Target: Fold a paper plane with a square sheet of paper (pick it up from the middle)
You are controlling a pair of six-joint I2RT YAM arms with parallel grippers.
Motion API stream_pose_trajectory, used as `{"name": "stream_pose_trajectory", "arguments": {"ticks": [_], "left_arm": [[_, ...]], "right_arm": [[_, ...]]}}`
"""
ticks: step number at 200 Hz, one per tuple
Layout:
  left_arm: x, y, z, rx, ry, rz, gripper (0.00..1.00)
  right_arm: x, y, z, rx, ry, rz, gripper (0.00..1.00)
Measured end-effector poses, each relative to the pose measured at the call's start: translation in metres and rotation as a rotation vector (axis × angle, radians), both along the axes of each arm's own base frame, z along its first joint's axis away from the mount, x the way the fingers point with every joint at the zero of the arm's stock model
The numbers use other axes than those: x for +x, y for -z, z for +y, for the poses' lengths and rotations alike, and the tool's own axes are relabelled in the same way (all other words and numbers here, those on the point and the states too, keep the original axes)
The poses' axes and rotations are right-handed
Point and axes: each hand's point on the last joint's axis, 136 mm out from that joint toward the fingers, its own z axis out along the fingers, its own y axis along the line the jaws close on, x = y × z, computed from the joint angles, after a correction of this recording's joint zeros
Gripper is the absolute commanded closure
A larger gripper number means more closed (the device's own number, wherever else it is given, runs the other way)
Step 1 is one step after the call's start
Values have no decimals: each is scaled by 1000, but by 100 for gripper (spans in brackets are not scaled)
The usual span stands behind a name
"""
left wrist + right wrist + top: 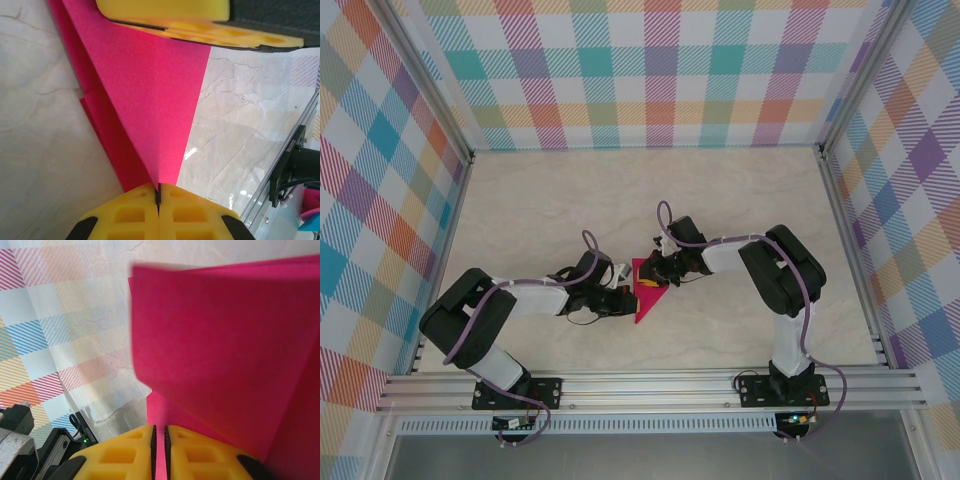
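Observation:
The square sheet of paper (645, 300) is magenta-pink and folded into a pointed triangle, held just above the table's middle. My left gripper (626, 292) comes at it from the left. In the left wrist view its yellow jaws (159, 192) are shut on the narrow tip of the paper (155, 100), which fans out away from them with a centre crease. My right gripper (656, 276) meets the paper from the upper right. Its yellow fingers (200, 20) are slightly open at the wide end. In the right wrist view the right gripper (159, 440) is slightly open around a thin pink edge, and folded layers of paper (225, 340) rise above it.
The pale marble table (570, 200) is walled by plaid panels on three sides. An aluminium rail (650, 385) with both arm bases runs along the near edge, and the rail (295, 150) lies to the right in the left wrist view.

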Motion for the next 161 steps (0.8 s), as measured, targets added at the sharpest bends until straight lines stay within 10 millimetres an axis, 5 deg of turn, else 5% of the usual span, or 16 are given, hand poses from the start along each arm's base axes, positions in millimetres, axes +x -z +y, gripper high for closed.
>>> {"name": "stream_pose_trajectory", "arguments": {"ticks": [134,161], "left_arm": [[-4,8,-1,-8,33,17,89],[-9,10,1,-4,43,40,94]], "right_arm": [[-1,1,0,4,-4,-2,85],[-1,1,0,5,-4,-2,85]]}}
